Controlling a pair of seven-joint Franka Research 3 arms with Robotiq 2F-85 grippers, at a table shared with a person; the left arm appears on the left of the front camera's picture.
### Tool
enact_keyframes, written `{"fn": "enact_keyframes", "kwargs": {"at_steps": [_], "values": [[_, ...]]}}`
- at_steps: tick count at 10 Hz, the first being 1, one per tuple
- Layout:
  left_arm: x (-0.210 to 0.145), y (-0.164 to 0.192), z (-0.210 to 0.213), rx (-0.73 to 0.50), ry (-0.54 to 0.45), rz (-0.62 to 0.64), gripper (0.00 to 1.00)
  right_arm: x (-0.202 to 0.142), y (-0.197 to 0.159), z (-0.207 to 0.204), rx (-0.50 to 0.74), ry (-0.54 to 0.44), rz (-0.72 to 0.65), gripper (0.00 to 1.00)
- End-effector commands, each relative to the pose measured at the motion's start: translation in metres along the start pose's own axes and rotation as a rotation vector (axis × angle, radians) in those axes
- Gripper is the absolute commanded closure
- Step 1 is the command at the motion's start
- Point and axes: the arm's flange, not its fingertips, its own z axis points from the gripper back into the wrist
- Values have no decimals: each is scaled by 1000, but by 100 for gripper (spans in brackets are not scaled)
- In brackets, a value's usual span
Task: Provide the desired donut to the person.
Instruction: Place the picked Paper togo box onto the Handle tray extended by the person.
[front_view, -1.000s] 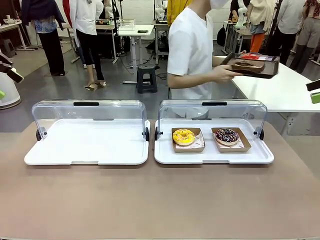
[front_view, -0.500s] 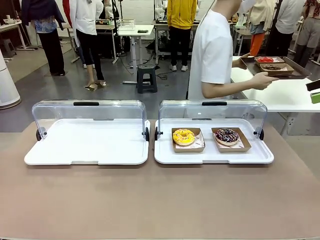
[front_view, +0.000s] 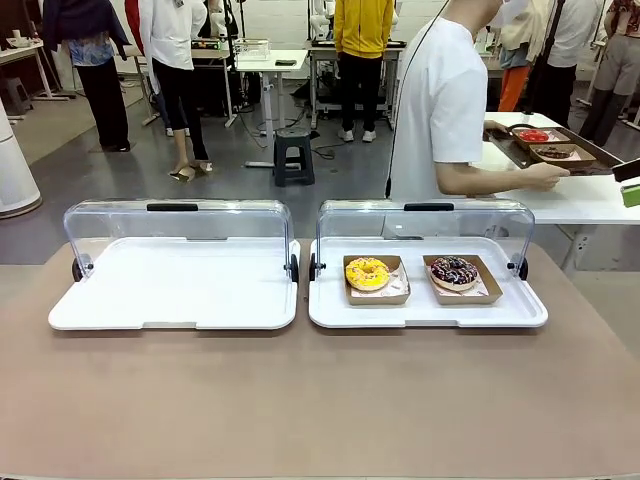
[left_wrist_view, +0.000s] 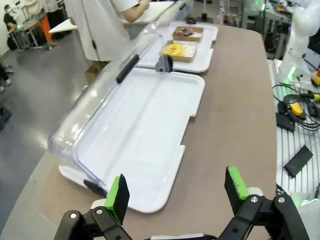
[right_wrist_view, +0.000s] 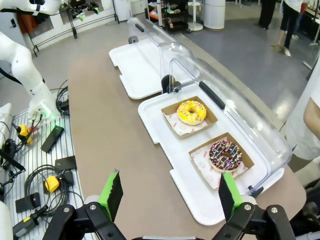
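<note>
Both jaws gape wide, holding and touching nothing.

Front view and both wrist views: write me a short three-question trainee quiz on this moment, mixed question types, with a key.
1. True or false: the yellow donut lies in the left tray.
2. Multiple choice: the person has a hand on A) the right tray's lid, B) a dark tray on the white side table, C) the sprinkled donut.
3. Fill in: the left gripper and right gripper both hang over the table with jaws ____.

Key
1. False; it sits in the right tray, beside the chocolate sprinkled donut.
2. B.
3. Open, holding nothing.
</note>
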Motion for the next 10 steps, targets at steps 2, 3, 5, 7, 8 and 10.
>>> {"fn": "enact_keyframes", "kwargs": {"at_steps": [2,3,5,7,8,10], "values": [[0,3,4,30,3,-1,0,1,-1,-3,3,-25,10,0],[0,3,4,30,3,-1,0,1,-1,-3,3,-25,10,0],[0,3,4,30,3,-1,0,1,-1,-3,3,-25,10,0],[0,3,4,30,3,-1,0,1,-1,-3,3,-25,10,0],[0,3,4,30,3,-1,0,1,-1,-3,3,-25,10,0],[2,3,12,1,-127,-10,0,1,-1,-3,3,-25,10,0]]}}
